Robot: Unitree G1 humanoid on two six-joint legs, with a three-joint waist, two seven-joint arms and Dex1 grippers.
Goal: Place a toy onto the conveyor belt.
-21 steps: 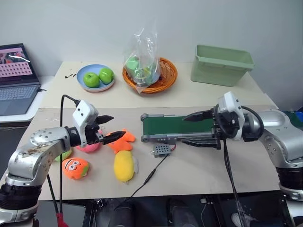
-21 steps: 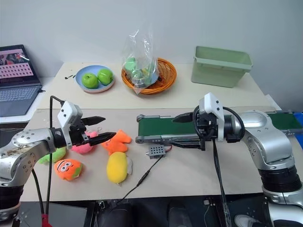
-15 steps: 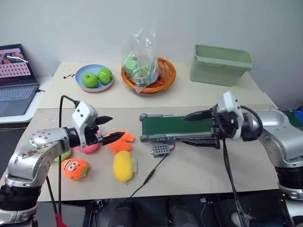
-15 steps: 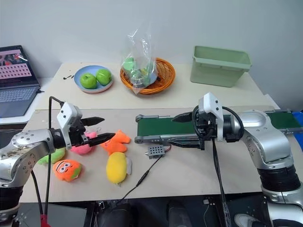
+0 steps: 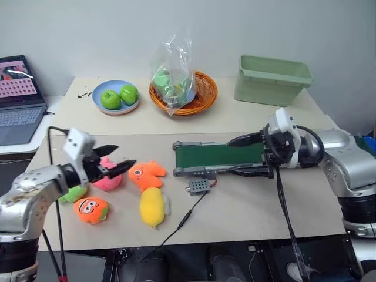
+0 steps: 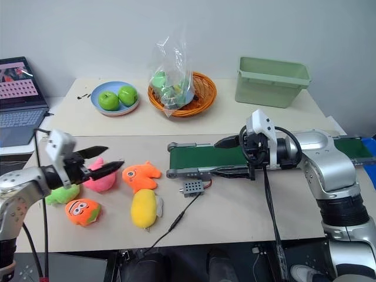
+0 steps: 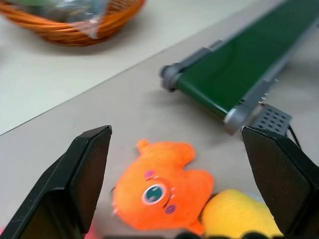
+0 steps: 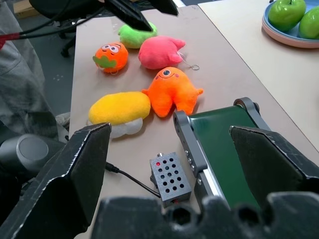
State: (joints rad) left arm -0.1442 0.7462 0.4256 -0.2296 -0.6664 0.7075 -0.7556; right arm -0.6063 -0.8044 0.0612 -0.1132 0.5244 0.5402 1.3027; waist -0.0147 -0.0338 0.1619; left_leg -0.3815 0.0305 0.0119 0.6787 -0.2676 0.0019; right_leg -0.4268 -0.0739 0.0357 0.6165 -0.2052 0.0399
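My left gripper [image 5: 113, 164] hangs with its jaws apart and empty, just above the pink plush [image 5: 108, 180], well to the left of the conveyor belt [image 5: 220, 155]. My right gripper [image 5: 244, 155] straddles the conveyor belt with its jaws wide apart: the upper finger sits above the dark green belt surface and the lower finger lies along the near rail. It holds nothing.

The left wrist view shows the orange fish plush [image 7: 162, 189] close up between my left fingers [image 7: 84, 169], with the left end roller of the conveyor belt beyond it. The toy does not appear there. The right wrist view shows the toy [image 8: 135, 36] in line with the tips of the left gripper, but the head views show that the toy lies further back, below my left wrist.

The toy [image 6: 61, 194] is lime green and rounded. It lies on the table [image 5: 247, 205], touching the pink plush on the side away from the conveyor belt. It is not on the conveyor belt.

Count of items:
- Five plush toys left of the conveyor belt: the toy, the pink plush, the orange fish plush, a yellow plush [image 5: 154, 205] and a round orange plush [image 5: 91, 210].
- Two green apples [image 5: 119, 96] on one blue plate [image 5: 100, 106].
- One orange basket [image 5: 202, 94] holding one clear bag [image 5: 173, 73].
- One pale green bin [image 5: 273, 79].
- One grey control box [image 5: 198, 186] just in front of the conveyor belt.
- One laptop [image 5: 20, 94].
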